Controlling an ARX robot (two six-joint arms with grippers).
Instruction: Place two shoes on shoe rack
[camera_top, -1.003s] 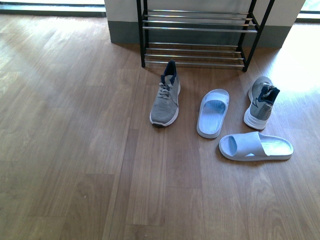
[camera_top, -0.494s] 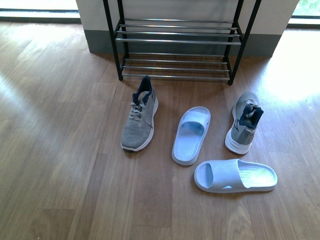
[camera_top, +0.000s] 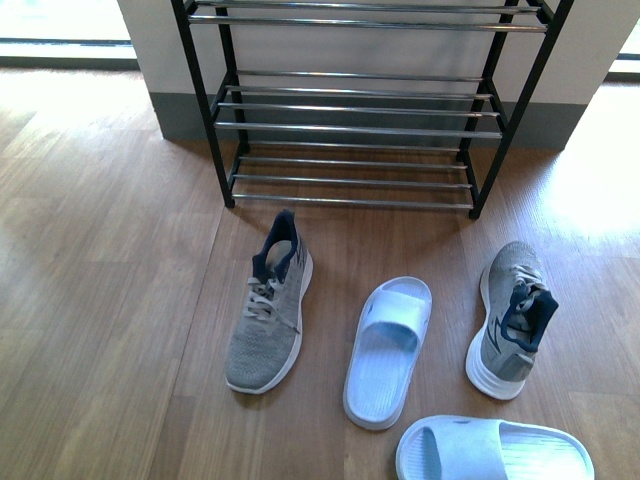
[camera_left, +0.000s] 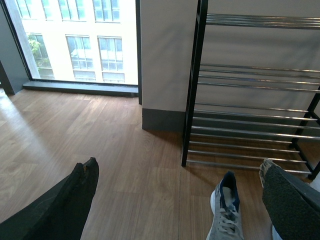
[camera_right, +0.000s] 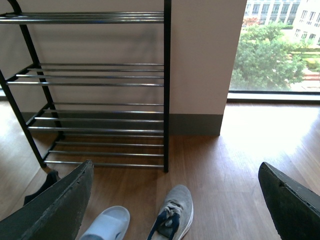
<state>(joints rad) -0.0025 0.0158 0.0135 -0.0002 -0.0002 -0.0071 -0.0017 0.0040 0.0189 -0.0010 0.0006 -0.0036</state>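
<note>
Warm wooden floor (camera_top: 100, 300) fills your front view, running up to a pale wall with a grey skirting (camera_top: 180, 115). Against that wall stands the shoe rack (camera_top: 355, 128), its black frame carrying tiers of silver rods, and every tier you can see is bare.

All four shoes lie on the floor in front of the rack, none touching it. On your left is one grey sneaker (camera_top: 268, 320), its dark collar toward the rack and its toe toward you. Just beside it, to the right, lies a pale slide (camera_top: 388, 350) with its strap end toward the rack. Further right is the other grey sneaker (camera_top: 510, 320), toe toward the rack. The second slide (camera_top: 495, 450) lies crosswise nearest you, cut by the picture's lower edge.

Neither arm shows in the front view. In the left wrist view, your left gripper (camera_left: 179, 165) has its dark fingers (camera_left: 75, 200) spread wide and grips nothing; the rack, a sneaker and a bright window (camera_left: 75, 40) show past it. In the right wrist view, your right gripper (camera_right: 175, 167) is likewise spread wide with nothing held. Past it you see a slide and the right-hand sneaker on the floor, with green trees behind another window (camera_right: 270, 50).
</note>
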